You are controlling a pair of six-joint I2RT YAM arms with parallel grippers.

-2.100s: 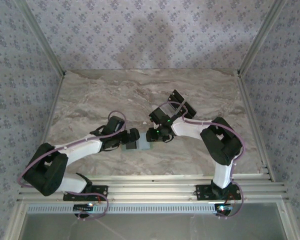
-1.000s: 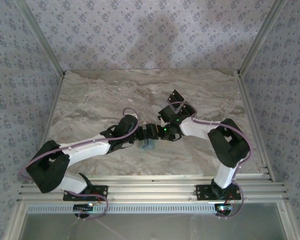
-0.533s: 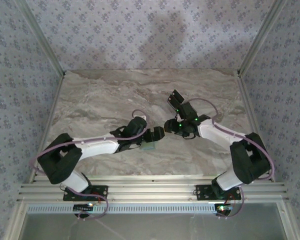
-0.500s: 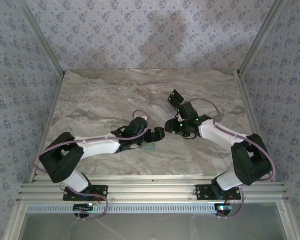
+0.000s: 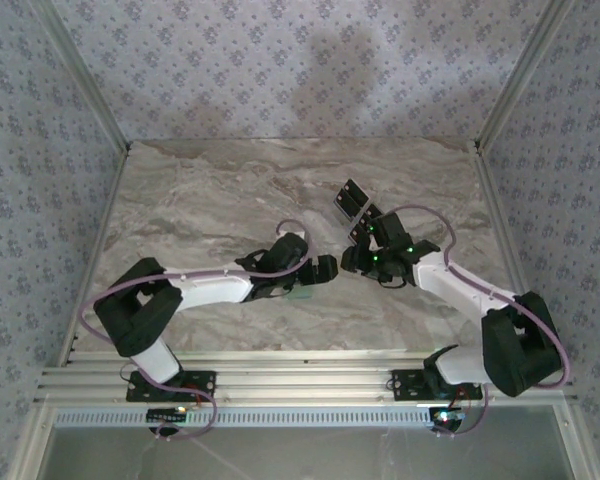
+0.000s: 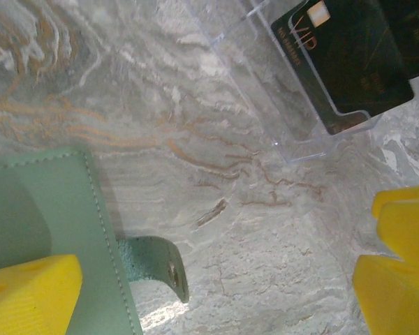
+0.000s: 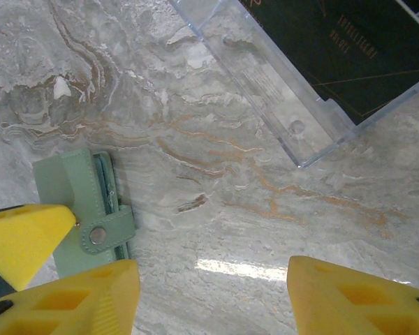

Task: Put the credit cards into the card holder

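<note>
- Top view: left tool point(image 5: 325, 268) and right tool point(image 5: 348, 258) nearly tip to tip over the tabletop point(image 5: 200, 190). Card holder point(image 5: 298, 293) is a pale sliver under the left tool, poorly resolved. Credit cards point(image 5: 352, 200) lie just beyond the right tool.
- Left wrist: left tool point(image 6: 223, 265) jaws wide apart, empty. One finger point(image 6: 28, 293) overlaps the card holder point(image 6: 49, 202); its strap point(image 6: 153, 262) juts into the gap. Credit cards point(image 6: 349, 63) in a clear tray point(image 6: 265, 91) ahead.
- Right wrist: right tool point(image 7: 213, 272) jaws apart, empty. Card holder point(image 7: 66, 181) flat beside one finger point(image 7: 77, 300). A further yellow pad point(image 7: 21, 237), probably the left tool's, covers its corner.

Dark card point(image 6: 349, 63), gold lettering apparently "VIP", smaller print illegible
</note>
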